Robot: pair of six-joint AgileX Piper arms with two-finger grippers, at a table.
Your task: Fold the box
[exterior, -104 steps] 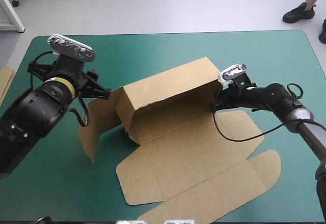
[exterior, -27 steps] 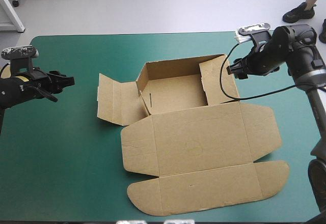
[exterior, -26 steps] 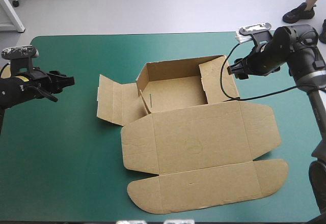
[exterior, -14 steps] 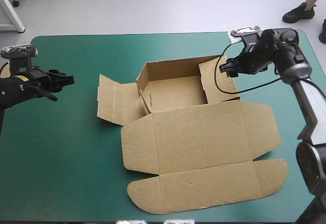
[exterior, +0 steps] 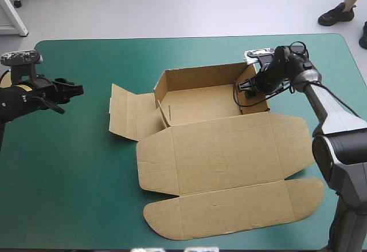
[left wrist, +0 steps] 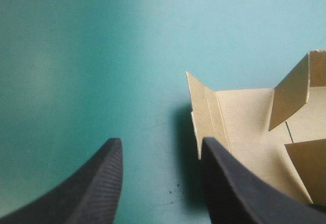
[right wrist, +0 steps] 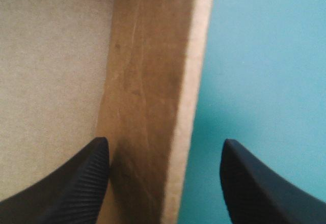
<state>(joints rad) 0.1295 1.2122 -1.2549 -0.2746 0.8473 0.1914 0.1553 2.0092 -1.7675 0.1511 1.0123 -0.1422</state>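
On the desk (exterior: 69,195), the box (exterior: 198,104) sits in the middle, some walls up, lid (exterior: 223,157) flat. My right hand (exterior: 245,86) is open over the right wall (right wrist: 153,81). My left hand (exterior: 71,90) is open, empty, far off. The left flap (exterior: 129,117) is not up yet.

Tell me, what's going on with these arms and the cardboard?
Two robot arms are folding a brown box on a teal-green table. It is an open tray now, its lid lying flat. The right gripper is open and straddles the tray's right wall, one finger inside, one outside. The left gripper, also open, hangs off to the left, clear of the box's loose side flap.
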